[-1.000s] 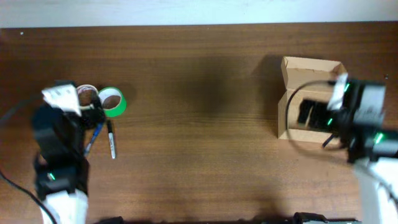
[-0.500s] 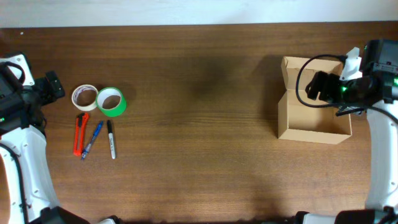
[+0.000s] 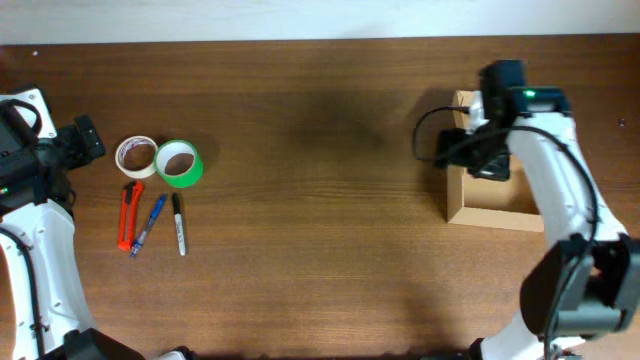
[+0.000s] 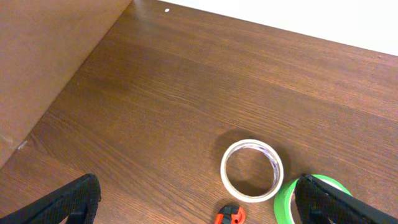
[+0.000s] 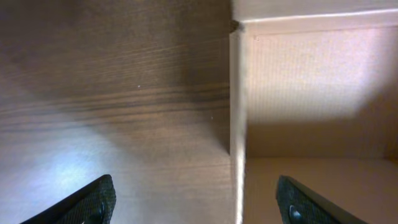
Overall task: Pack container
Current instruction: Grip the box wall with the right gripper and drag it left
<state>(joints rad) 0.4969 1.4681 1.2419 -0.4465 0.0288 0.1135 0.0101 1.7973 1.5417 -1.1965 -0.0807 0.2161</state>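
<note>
My right gripper (image 5: 194,194) had swung from the container's right side to its left wall, with its fingers spread and the wall's edge untouched between them. The container (image 3: 490,218) sat open at the desk's (image 3: 320,200) right end, unmoved. My left gripper (image 4: 198,190) stayed spread wide near the white tape roll (image 4: 225,169).

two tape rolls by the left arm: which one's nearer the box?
The green tape roll: it lies beside the white tape roll, on the side facing the cardboard box. The white one is farther from it.
</note>
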